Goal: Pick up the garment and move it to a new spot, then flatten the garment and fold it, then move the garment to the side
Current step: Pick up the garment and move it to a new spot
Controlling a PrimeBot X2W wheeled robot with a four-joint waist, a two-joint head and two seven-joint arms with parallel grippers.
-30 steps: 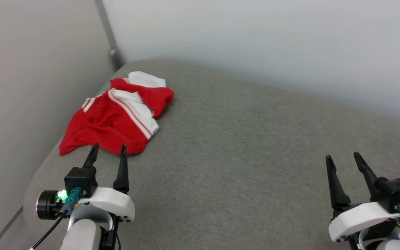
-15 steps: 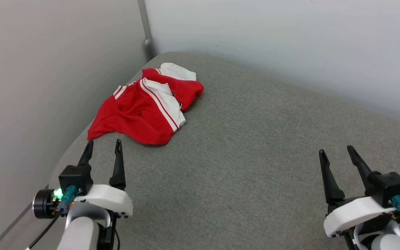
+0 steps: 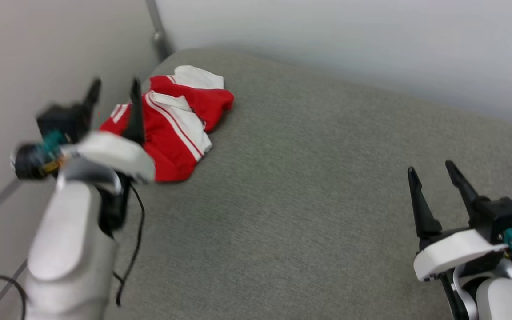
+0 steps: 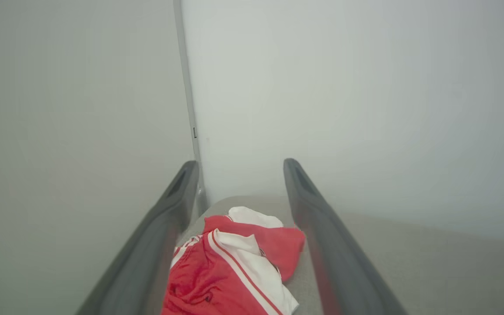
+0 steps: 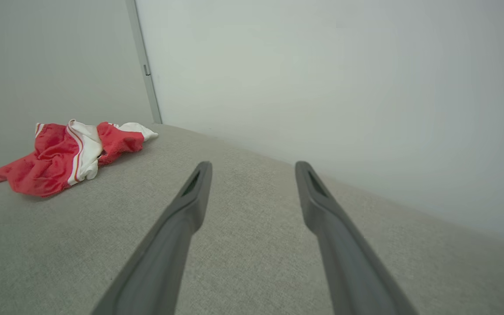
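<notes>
- the garment (image 3: 180, 129) lies in a crumpled heap near the far left corner of the grey fabric-covered counter (image 3: 305, 200), close to its rounded edge.
- it is red, with a white sleeve folded across the top and thin red stripes along the white trim; a second white patch shows at its far end, nearest the corner.
- the left gripper (image 3: 114, 86) is blurred in the head view. it sits above the near left part of the garment, and its 2 dark fingers (image 3: 136, 111) point toward the corner.
- its jaws are released, spread wide and grasping nothing.
- in the left wrist view the garment (image 4: 230, 271) shows low between the 2 fingers, lying on the counter below and ahead of them, apart from the tips.
- a black cable (image 3: 134, 240) hangs in a loop from the left arm (image 3: 69, 249).
- the right gripper (image 3: 430, 169) is at the lower right of the head view, over bare counter and well apart from the garment.
- its jaws are also released, both fingers splayed with only grey fabric between them in the right wrist view.
- from that wrist view the garment (image 5: 59, 157) is far off to the left, crumpled on the counter.
- 2 pale walls (image 3: 327, 44) meet behind the corner, with a thin grey metal post (image 3: 158, 31) standing at the join.
</notes>
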